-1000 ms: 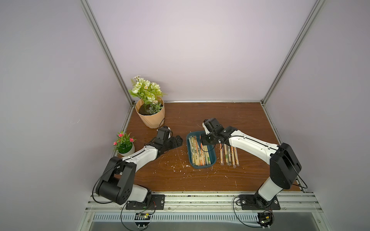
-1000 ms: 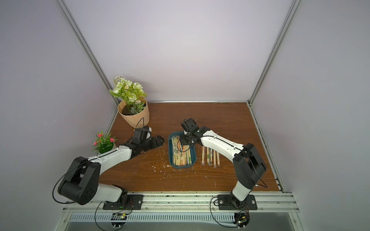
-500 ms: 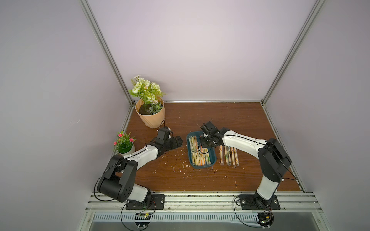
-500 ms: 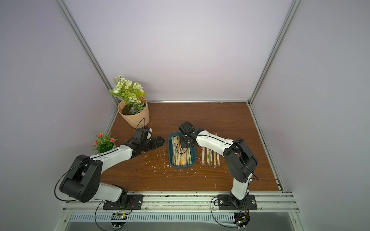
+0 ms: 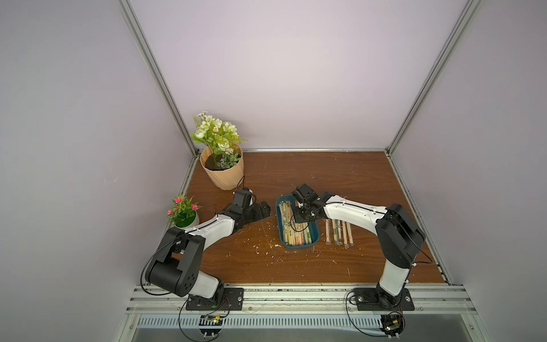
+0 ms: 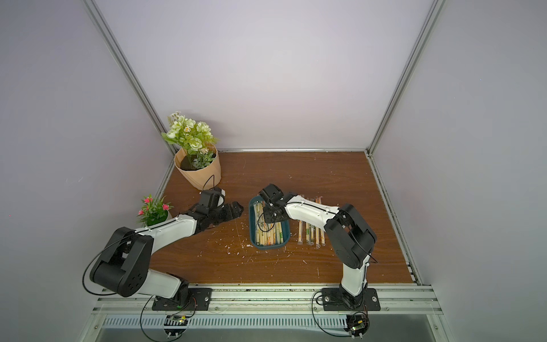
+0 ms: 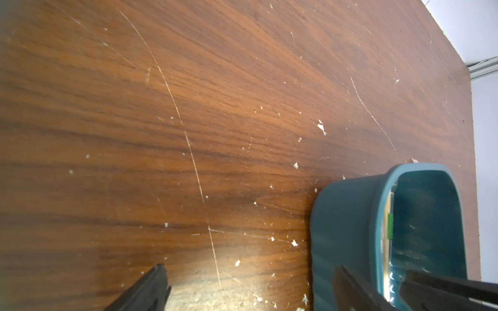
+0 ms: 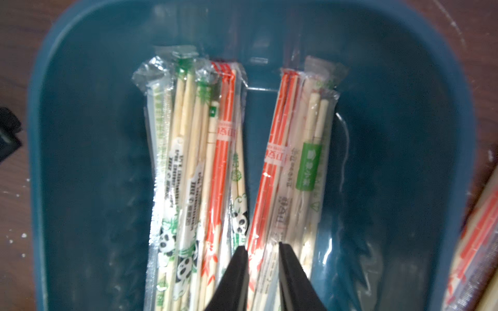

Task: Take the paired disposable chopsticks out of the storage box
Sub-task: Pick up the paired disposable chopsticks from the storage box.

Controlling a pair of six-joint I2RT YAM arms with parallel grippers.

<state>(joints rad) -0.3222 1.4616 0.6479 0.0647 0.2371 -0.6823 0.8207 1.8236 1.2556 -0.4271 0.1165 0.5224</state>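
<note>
The storage box (image 5: 297, 246), a dark teal tray, sits mid-table in both top views (image 6: 268, 248). Paired disposable chopsticks (image 8: 188, 161) in printed clear sleeves lie lengthwise in it. My right gripper (image 8: 261, 246) reaches down into the box (image 8: 94, 161), its jaws part open and closing around an orange-striped pair (image 8: 275, 150) in the right-hand bundle. In both top views the right gripper (image 5: 299, 219) (image 6: 270, 219) covers the box's far half. My left gripper (image 7: 251, 268) rests open on bare wood just left of the box (image 7: 342, 215), holding nothing.
Several sleeved chopstick pairs (image 5: 339, 232) lie in a row on the table right of the box. A peach flower pot (image 5: 223, 174) stands at the back left, a small pink-flowered pot (image 5: 185, 214) beside the left arm. White scraps dot the wood.
My right gripper has sunk a little further into the box, toward the front, and its jaws have closed in on the orange-striped pair. The left arm has not moved.
</note>
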